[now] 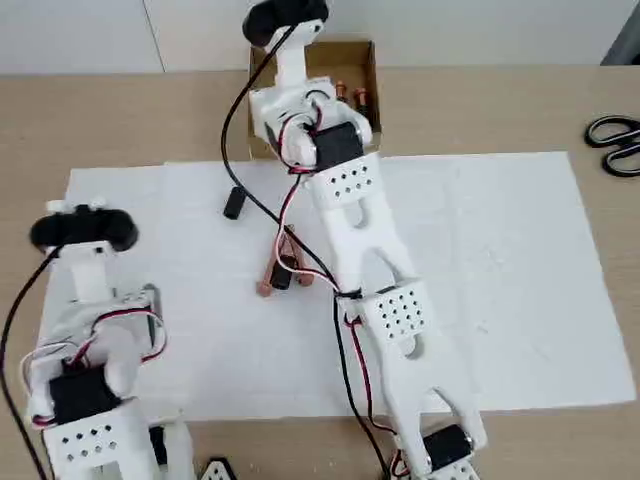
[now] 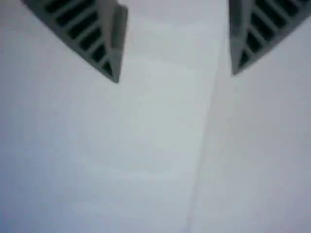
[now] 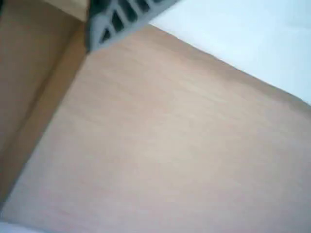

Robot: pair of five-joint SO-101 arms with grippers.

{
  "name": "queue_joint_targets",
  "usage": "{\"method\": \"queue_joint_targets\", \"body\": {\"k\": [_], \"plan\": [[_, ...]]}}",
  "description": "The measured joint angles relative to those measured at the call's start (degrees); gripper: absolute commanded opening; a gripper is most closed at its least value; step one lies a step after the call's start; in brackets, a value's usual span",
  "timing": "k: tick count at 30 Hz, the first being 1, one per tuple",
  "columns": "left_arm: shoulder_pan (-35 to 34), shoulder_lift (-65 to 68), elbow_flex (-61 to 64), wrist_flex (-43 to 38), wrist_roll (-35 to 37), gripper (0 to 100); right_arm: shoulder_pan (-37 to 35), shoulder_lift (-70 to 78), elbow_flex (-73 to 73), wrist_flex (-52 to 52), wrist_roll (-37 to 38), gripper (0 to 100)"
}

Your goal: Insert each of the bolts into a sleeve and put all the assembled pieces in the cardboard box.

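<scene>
1. Pale wooden bench (image 1: 100, 110) carries a white paper sheet (image 1: 500, 260), likely laid down so the small dark and copper parts stand out. Scissors (image 1: 615, 140) lie well apart at the far right.
2. At the far edge sits the cardboard box (image 1: 365, 60), with copper-coloured pieces (image 1: 352, 97) already inside.
3. The right arm (image 1: 345, 190) stretches over the box, probably for a drop-off. Whether the right pincer (image 3: 116, 19) is open or closed I cannot tell, nor whether it holds anything.
4. The left pincer (image 2: 175, 73) hangs wide open and empty over bare paper at the near left, seemingly parked out of the way.
5. Work remains. A loose black sleeve (image 1: 234, 203) lies on the paper. A copper bolt (image 1: 268, 282) lies nearer the middle beside another dark sleeve (image 1: 284, 272), partly under the cables.
</scene>
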Motion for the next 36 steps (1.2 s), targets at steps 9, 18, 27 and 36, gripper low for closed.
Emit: {"method": "queue_joint_targets", "body": {"k": [9,18,27,36], "plan": [[-13.01,0.0,0.0,1.85,-0.97,14,-3.43,4.13,0.09,0.0,-5.45,11.8],[-13.63,0.0,0.0,2.81,-2.73,14,-4.48,7.03,0.09,5.98,-6.59,11.8],[-13.63,0.0,0.0,2.81,-2.73,14,-5.1,7.21,0.09,8.62,-20.92,11.8],[-13.63,0.0,0.0,2.81,-2.81,14,-5.89,9.67,0.09,8.62,-27.52,12.2]]}}
